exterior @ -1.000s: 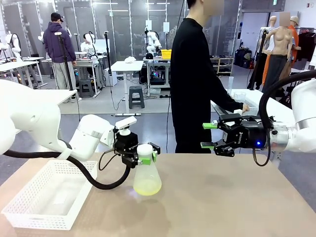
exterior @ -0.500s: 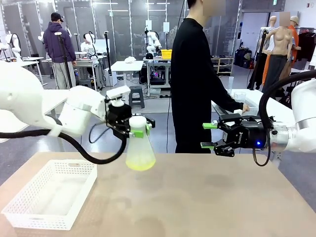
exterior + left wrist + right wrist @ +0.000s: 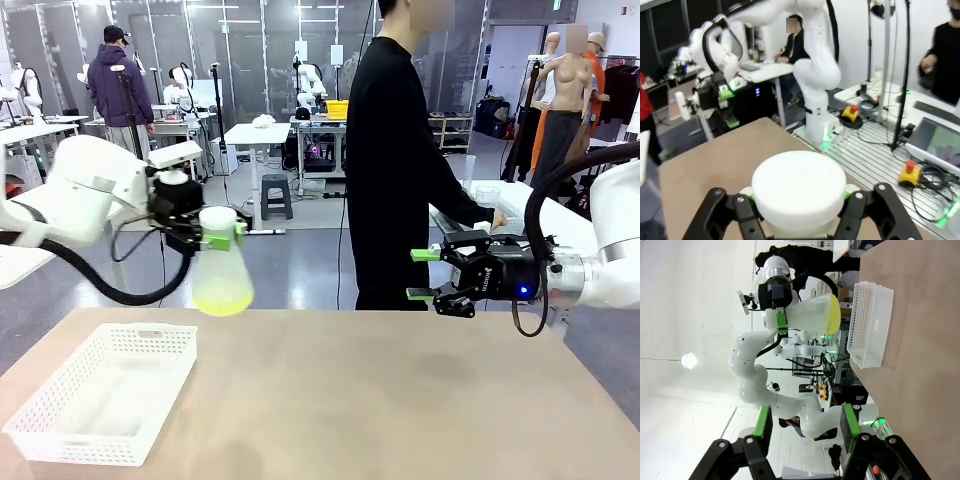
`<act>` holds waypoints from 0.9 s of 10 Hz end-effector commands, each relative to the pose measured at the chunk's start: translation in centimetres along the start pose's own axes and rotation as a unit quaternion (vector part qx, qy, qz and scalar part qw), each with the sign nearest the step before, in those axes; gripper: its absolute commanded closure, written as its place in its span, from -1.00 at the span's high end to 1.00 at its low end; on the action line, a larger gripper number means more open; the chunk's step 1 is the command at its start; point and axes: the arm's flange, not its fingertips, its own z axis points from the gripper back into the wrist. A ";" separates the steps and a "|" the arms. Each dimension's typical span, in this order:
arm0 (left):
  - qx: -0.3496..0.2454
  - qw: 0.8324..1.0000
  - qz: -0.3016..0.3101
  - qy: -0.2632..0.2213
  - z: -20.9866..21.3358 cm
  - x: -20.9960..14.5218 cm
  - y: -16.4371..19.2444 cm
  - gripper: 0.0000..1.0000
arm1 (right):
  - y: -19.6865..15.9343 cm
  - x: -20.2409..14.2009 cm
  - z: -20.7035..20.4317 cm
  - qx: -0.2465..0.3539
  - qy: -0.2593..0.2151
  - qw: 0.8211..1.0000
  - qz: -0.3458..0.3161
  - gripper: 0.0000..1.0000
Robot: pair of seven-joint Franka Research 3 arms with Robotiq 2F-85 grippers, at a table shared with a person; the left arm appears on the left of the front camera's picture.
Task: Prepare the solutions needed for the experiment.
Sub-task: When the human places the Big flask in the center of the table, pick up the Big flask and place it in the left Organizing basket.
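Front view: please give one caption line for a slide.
Left gripper holds the stoppered flask above the table.

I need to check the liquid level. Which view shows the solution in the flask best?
The front view: the solution shows side-on as a shallow yellow-green layer. The right wrist view shows it sideways. In the left wrist view the white stopper hides it.
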 end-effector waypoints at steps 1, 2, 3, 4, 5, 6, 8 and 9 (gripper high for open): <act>0.060 0.998 -0.010 0.011 2.7 0.5 -4.6 -1.00 | 0.1 0.1 -0.1 0.001 0.001 1.000 0.004 0.39; 0.091 0.996 -0.009 0.018 5.0 0.4 -6.8 -1.00 | 0.1 0.1 -0.1 0.001 0.001 1.000 0.004 0.39; 0.116 0.993 -0.010 0.015 7.2 0.2 -9.1 -1.00 | 0.1 0.1 -0.1 0.001 0.001 1.000 0.004 0.39; 0.148 0.989 -0.013 0.006 9.3 -0.3 -11.3 -1.00 | 0.1 0.1 -0.1 0.001 0.001 1.000 0.004 0.39; 0.175 0.984 -0.011 -0.012 10.8 -1.1 -12.9 -1.00 | 0.1 0.1 -0.1 0.001 0.001 1.000 0.004 0.39; 0.200 0.979 -0.017 -0.033 12.3 -2.2 -14.8 -1.00 | 0.1 0.1 -0.1 0.001 0.001 1.000 0.004 0.39; 0.232 0.971 -0.009 -0.050 13.6 -4.3 -16.9 -1.00 | 0.1 0.1 -0.1 0.001 0.001 1.000 0.004 0.39; 0.241 0.969 0.004 -0.061 13.9 -5.4 -17.5 -1.00 | 0.1 0.1 -0.1 0.001 0.001 1.000 0.004 0.39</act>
